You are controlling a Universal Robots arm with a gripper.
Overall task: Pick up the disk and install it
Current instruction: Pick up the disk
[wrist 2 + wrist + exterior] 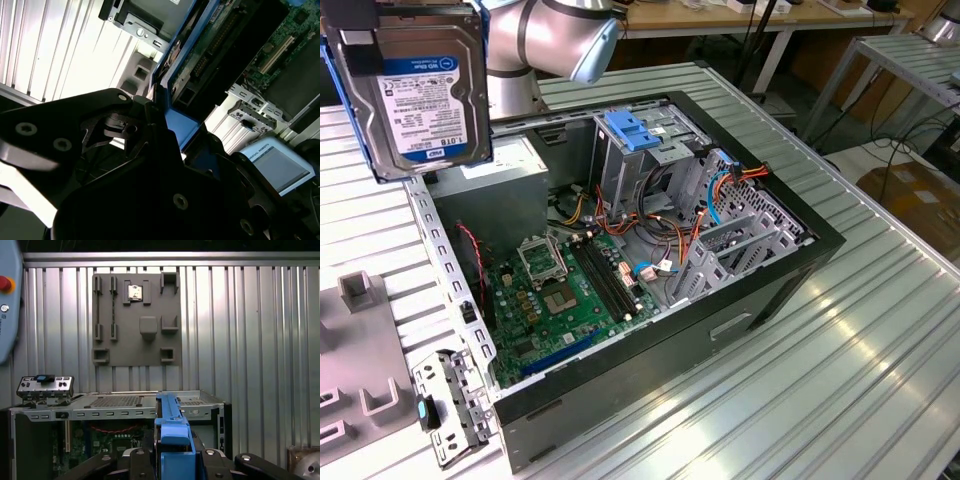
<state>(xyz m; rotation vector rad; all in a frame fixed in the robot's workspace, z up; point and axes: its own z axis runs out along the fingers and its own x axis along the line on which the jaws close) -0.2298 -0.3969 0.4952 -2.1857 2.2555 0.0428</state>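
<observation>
The disk (415,85) hangs in the air above the exterior view's left side of the open computer case (820,240). Its white-and-blue label faces the camera and a blue frame runs along its edges. In the first wrist view my gripper (172,456) is shut on the disk (172,432), and the black fingers (137,460) press on both sides of the blue frame. The second wrist view shows the disk (220,45) edge-on, with its circuit side in sight, held in my gripper (167,125). A drive cage with a blue latch (635,130) stands at the far end of the case.
The motherboard (560,290) and loose cables (650,225) lie inside the case. A grey fixture plate (360,340) and a metal bracket with a blue clip (445,405) lie on the slatted table at the exterior view's left. The arm (555,35) stands behind the case.
</observation>
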